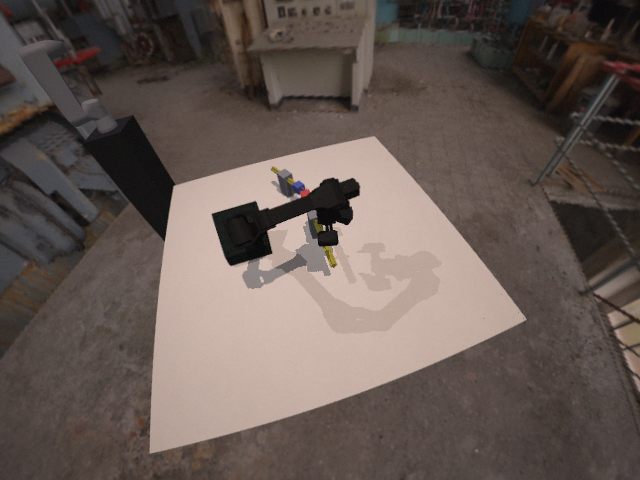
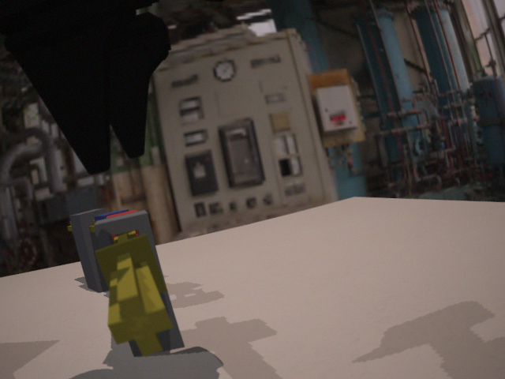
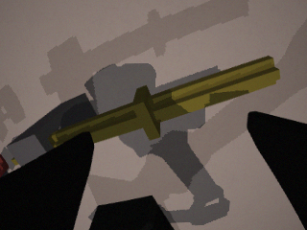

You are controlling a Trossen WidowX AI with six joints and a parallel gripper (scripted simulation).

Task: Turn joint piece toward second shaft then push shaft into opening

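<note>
The yellow second shaft [image 1: 331,257] [image 2: 140,320] [image 3: 235,81], ridged and with a cross-shaped collar, runs through the grey second block [image 1: 312,228] [image 3: 26,149]. A little of its yellow tip shows beyond the block in the wrist view, near the red joint piece [image 1: 305,193] [image 3: 2,165]. The red piece is joined to a blue part [image 1: 298,187] at the first block [image 1: 285,184] [image 2: 84,249]. How far its opening is turned, and any gap to the tip, I cannot tell. My gripper [image 2: 117,163] [image 3: 171,129] is open and empty above the second shaft, with its fingers apart along the shaft's length.
The arm's dark base [image 1: 242,250] stands left of the blocks on the pale mat [image 1: 232,361]. The arm reaches over the second block and shaft and partly hides them in the top view. A black pedestal [image 1: 134,175] stands beyond the mat's left edge. Arm shadows cross the mat.
</note>
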